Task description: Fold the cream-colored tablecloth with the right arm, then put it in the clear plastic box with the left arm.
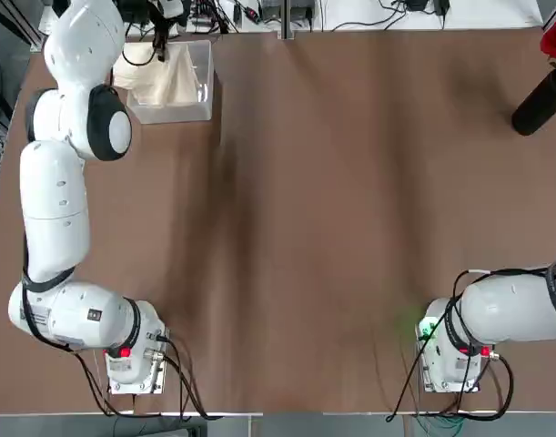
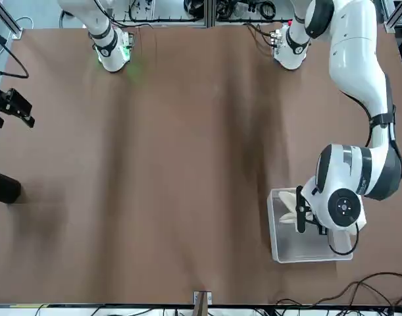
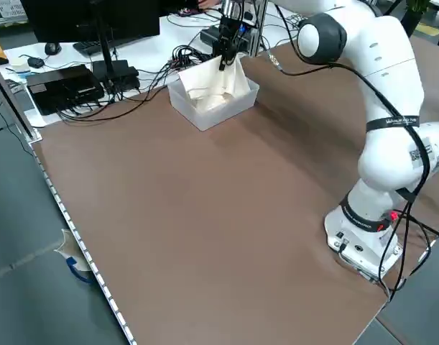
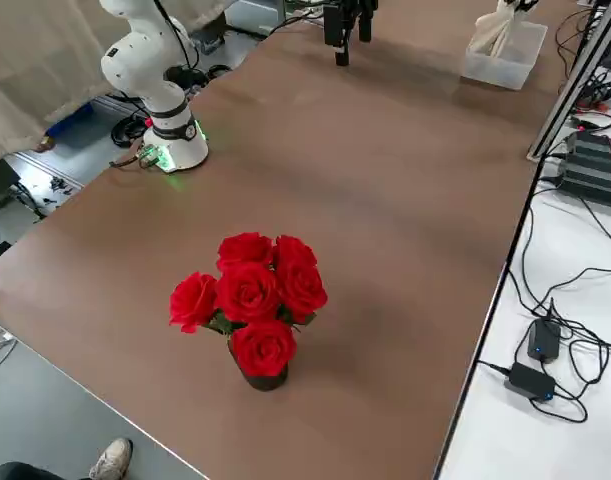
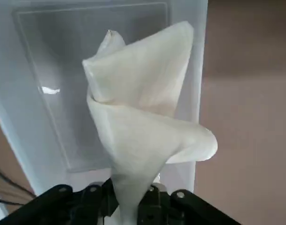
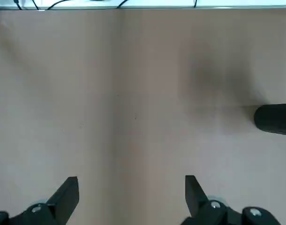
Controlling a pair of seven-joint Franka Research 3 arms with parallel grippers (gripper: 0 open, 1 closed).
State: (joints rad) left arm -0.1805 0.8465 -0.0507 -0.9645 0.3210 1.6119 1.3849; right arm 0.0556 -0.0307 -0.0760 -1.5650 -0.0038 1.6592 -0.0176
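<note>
Here we found the left gripper [image 5: 133, 206] pinched tight on the cream-colored tablecloth [image 5: 143, 122], which hung from its fingers as a loose, bunched cone. In the wrist view the cloth dangled over the open mouth of the clear plastic box [image 5: 49, 112], and we could not tell whether its lower end touched the box floor. From overhead, that box [image 1: 197, 107] sat at about eleven o'clock on the table [image 1: 350, 228], close to the far edge, with the cloth [image 1: 173, 77] rising above its rim. The left arm reached from its base at seven o'clock straight up along the left side, its elbow bent high and its wrist pointing down over the box.

The right gripper [image 6: 131, 197] hung above bare tabletop with its fingers spread wide and nothing between them. In the front view it [image 2: 13, 108] hovered out at that arm's own side edge of the table.

Farther off, a black vase [image 4: 260, 375] holding red roses [image 4: 250, 295] stood at about two o'clock in the overhead view, well apart from both grippers. Cables [image 3: 140, 68] and dark equipment [image 3: 61, 83] lay on the white bench beyond the box.
</note>
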